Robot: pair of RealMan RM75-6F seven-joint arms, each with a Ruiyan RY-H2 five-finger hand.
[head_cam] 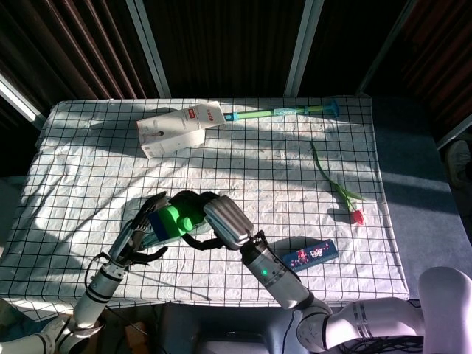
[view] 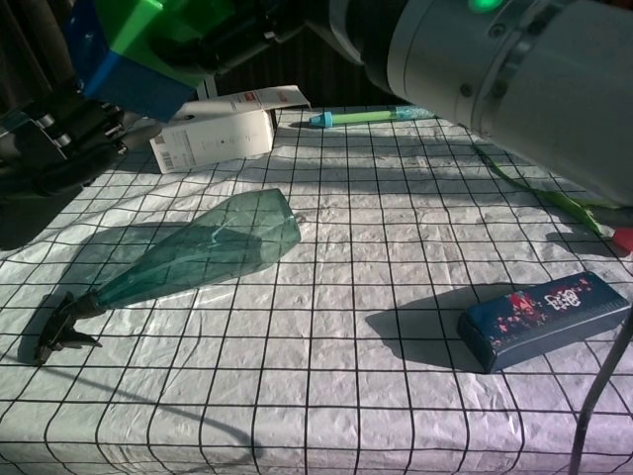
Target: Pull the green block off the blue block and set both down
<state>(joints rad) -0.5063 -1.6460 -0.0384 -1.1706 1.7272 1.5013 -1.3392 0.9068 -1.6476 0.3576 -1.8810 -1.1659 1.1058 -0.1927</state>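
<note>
My right hand (head_cam: 210, 220) holds the joined blocks in the air over the front left of the table, gripping the green block (head_cam: 175, 219). The blue block (head_cam: 158, 228) is still stuck to the green one and points left. In the chest view the green block (view: 138, 22) sits above the blue block (view: 134, 84) at the top left, with the right hand (view: 252, 30) to the right of them. My left hand (head_cam: 140, 234) is up against the blue end with its fingers spread around it. From the chest its fingers (view: 69, 129) lie just left of and below the blue block.
A green glass bottle (view: 198, 252) lies on its side below the hands. A white carton (head_cam: 177, 127) and a teal stick (head_cam: 284, 112) lie at the back. A tulip (head_cam: 339, 193) is at the right and a dark blue box (head_cam: 310, 254) at the front right.
</note>
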